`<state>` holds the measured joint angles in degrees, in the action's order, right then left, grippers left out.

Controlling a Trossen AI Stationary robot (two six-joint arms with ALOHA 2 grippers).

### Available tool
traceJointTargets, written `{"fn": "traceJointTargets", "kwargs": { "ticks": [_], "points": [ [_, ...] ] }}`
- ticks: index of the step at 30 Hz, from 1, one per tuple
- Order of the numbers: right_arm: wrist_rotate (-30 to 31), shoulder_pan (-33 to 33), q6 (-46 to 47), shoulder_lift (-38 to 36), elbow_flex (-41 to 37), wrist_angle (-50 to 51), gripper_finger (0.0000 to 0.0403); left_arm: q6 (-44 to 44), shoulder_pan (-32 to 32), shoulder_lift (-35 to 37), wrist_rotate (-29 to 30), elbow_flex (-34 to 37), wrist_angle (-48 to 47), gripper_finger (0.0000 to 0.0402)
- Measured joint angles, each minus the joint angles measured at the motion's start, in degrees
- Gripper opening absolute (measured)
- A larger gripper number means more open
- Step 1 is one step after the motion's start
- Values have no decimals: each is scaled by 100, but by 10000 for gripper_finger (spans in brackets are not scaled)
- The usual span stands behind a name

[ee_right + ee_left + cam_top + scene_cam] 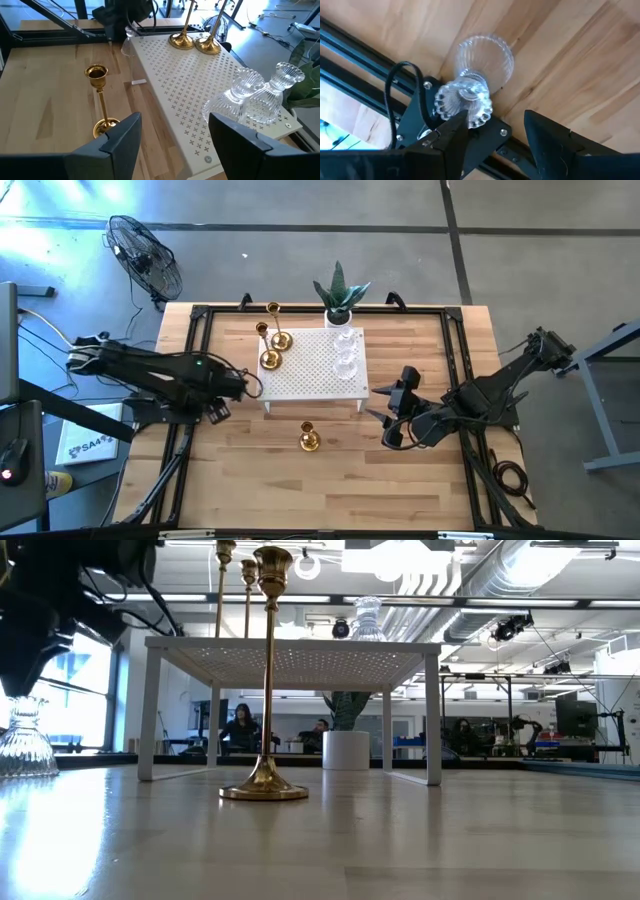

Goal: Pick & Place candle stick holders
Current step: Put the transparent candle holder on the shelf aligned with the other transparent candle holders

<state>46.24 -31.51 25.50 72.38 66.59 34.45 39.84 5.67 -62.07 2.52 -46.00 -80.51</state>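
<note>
1. Here, a white perforated metal stand (312, 365) is sitting mid-table on the light wooden tabletop (330, 480), with two shiny gold candlestick holders (275, 348) standing on its left part and two clear ribbed glass holders (260, 97) standing on its right part.
2. A third tall gold holder with a round flared base (265, 675) is standing alone on the wood, near of the stand.
3. A third clear glass stemmed holder (477, 75) is standing upright on the table just left of the stand, beside the black frame rail.
4. The left gripper (495, 135) is hovering over that glass holder with its jaws standing open, gripping nothing.
5. The right gripper (385, 412) is waiting right of the stand, jaws open and empty.
6. A green potted plant in a white pot (340, 295) is standing at the stand's far edge.
</note>
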Motion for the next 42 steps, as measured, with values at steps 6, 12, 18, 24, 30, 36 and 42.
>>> {"fn": "traceJointTargets", "kwargs": {
  "ticks": [6, 12, 18, 24, 30, 36, 42],
  "points": [
    [9, 0, 0, 0, 0, 1, 224, -107, 0, -339, -37, 0, 11, 186],
    [-38, 0, 0, 0, 0, 1, 225, -18, 0, -342, 60, 0, 22, 186],
    [-181, 0, 0, 0, 0, 3, 224, -13, 0, -342, 60, 0, 27, 186],
    [-182, 0, 0, 0, 0, 3, 224, -233, -2, -330, -204, 119, 740, 186],
    [-184, 0, 0, 0, 0, 3, 224, -278, 0, -321, -172, 325, 838, 186],
    [-184, 0, 0, 0, 0, 3, 225, -291, 0, -316, -118, 363, 835, 171],
    [-184, 0, -2, 0, 0, 3, 224, -206, -2, -318, 85, 368, 807, 56]
  ]
}}
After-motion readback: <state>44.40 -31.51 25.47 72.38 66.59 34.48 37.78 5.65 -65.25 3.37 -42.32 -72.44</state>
